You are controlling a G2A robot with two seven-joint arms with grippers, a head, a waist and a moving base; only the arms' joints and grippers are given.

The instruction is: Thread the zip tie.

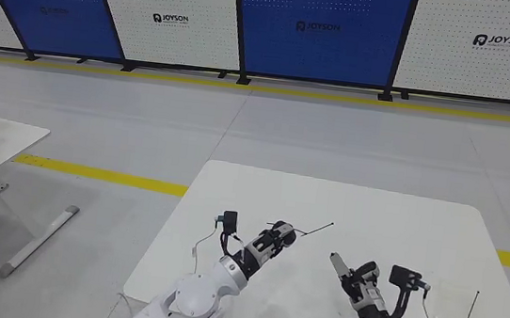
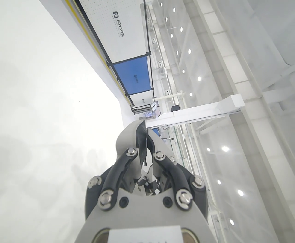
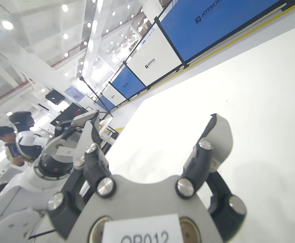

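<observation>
The left gripper [image 2: 144, 128] is pinched shut on a zip tie [image 1: 315, 229], whose free end is held out above the table [image 1: 400, 213]. The right gripper [image 3: 152, 122] is spread wide with nothing held. No loop is formed, but a second zip tie is through the head of the held one, so threading is judged done (a third zip tie [image 1: 472, 310] lies flat near the table's right edge).

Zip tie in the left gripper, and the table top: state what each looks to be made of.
Zip tie: thin and black. It stands out straight from the shut left gripper, so it is probably stiff plastic; it is too small to tell the finish.
Table top: smooth, even white, matte, with no grain showing. It is likely laminate or painted board, but the look leaves that open.
</observation>
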